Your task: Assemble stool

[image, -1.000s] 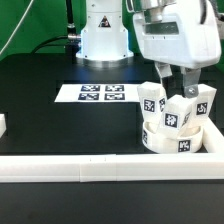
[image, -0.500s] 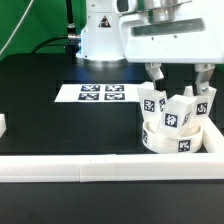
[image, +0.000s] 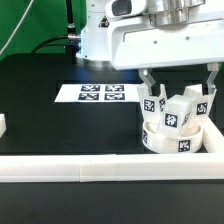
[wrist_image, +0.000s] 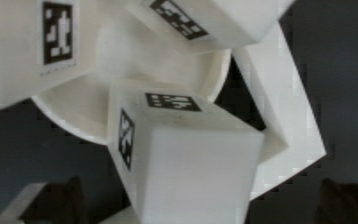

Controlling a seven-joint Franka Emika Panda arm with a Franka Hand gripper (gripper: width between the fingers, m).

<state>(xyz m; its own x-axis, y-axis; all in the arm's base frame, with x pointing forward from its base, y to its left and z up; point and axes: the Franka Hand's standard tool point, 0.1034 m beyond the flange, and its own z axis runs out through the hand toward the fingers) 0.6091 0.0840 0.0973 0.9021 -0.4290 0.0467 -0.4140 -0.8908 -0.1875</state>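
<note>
The round white seat disc point(image: 178, 142) lies at the exterior view's right, by the front rail. Three white tagged leg blocks stand in it: one to the left point(image: 152, 101), one in the middle point(image: 178, 113), one to the right point(image: 204, 103). My gripper point(image: 180, 84) hangs just above them, open, with its fingers point(image: 148, 80) spread wide on either side of the legs and touching none. In the wrist view the middle leg point(wrist_image: 185, 150) stands between the dark fingertips point(wrist_image: 60, 203), over the seat disc point(wrist_image: 78, 110), with my gripper point(wrist_image: 190, 206) around it.
The marker board point(image: 100, 93) lies flat at the table's middle. A long white rail point(image: 90, 166) runs along the front and another point(image: 217, 138) up the right side. A small white piece point(image: 2, 125) sits at the left edge. The arm's base point(image: 105, 40) stands behind.
The fingers have stayed wide open. The hand has come down a little above the legs. The legs and seat have not moved.
</note>
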